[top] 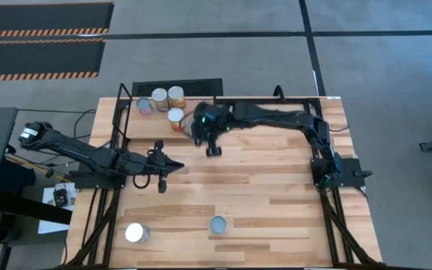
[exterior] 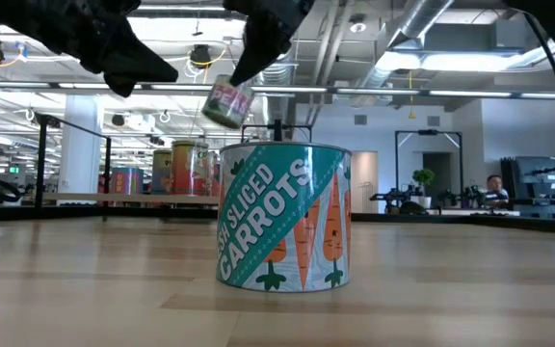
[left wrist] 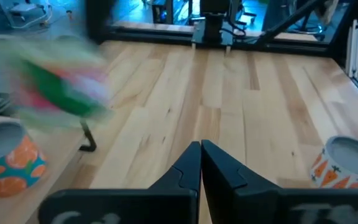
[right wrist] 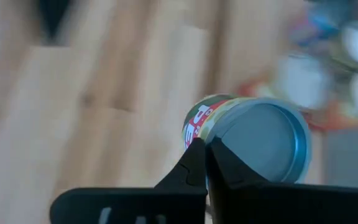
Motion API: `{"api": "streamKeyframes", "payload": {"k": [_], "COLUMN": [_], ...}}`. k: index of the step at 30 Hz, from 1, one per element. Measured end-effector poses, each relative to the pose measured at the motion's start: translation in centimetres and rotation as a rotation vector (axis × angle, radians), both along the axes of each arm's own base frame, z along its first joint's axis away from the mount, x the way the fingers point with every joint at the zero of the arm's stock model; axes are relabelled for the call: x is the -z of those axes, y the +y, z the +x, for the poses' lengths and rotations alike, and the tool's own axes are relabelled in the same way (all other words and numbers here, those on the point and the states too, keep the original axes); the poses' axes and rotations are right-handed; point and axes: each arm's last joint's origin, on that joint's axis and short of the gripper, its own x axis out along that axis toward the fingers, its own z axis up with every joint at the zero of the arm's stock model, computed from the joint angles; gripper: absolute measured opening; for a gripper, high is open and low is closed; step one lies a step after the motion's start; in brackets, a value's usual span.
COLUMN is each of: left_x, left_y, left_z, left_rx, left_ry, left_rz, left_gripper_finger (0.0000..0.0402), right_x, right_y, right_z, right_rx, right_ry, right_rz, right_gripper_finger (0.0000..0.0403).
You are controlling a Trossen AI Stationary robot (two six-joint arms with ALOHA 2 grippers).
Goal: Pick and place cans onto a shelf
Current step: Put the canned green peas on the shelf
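A can with a green and red label hangs tilted in the air, just past the tips of my right gripper, whose fingers are together. The low view shows this can under the gripper, above the cans on the shelf. Three cans and an orange-labelled one stand at the far left on the shelf, whose black leg shows. My left gripper is shut and empty over the table's left middle. My right gripper's shut fingertips show against the lower edge of the can's silvery end. They hold the can by its rim. The can is clear of the table and tilted, with its end toward the wrist camera.
A sliced-carrots can stands upright near the table's front edge and fills the low view. A white-topped can stands at the front left. Bare wood lies between the two arms at the table's middle.
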Motion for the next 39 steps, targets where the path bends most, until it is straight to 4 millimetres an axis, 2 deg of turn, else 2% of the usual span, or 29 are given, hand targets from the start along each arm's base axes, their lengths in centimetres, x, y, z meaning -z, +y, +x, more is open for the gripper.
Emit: {"api": "streamKeyframes", "payload": {"k": [4, 11, 16, 25, 28, 33, 36, 39], "left_x": [-0.3, -0.2, 0.4, 1.2, 1.2, 1.3, 1.5, 1.6], "left_y": [-0.1, -0.3, -0.4, -0.5, -0.6, -0.6, -0.6, -0.6], "left_z": [-0.9, -1.6, -1.4, -0.5, -0.5, -0.5, -0.4, -0.2], "left_rx": [0.008, 0.014, 0.005, -0.024, -0.023, -0.026, -0.029, -0.031], "left_ry": [0.007, 0.04, 0.079, 0.108, 0.111, 0.114, 0.129, 0.13], "left_rz": [-0.017, -0.045, -0.04, -0.02, -0.019, -0.024, -0.021, -0.021], "left_gripper_finger": [0.0, 0.0, 0.0, 0.0, 0.0, 0.0, 0.0, 0.0], "right_x": [2.7, 8.2, 10.2, 13.9, 14.2, 14.1, 12.7, 10.3], "right_y": [1.8, 1.9, 1.9, 1.5, 1.5, 2.1, 2.4, 2.5], "right_z": [0.8, 0.8, 0.5, 1.4, 1.9, 2.0, 1.8, 1.0], "right_rx": [-0.03, -0.012, 0.004, 0.007, 0.015, 0.025, 0.03, 0.026], "right_ry": [0.002, 0.023, 0.041, 0.06, 0.033, 0.017, -0.013, -0.046], "right_rz": [0.08, 0.121, 0.131, 0.125, 0.126, 0.108, 0.089, 0.087], "right_gripper_finger": [0.0005, 0.0004, 0.0006, 0.0011, 0.0029, 0.0094, 0.0136, 0.0169]}}
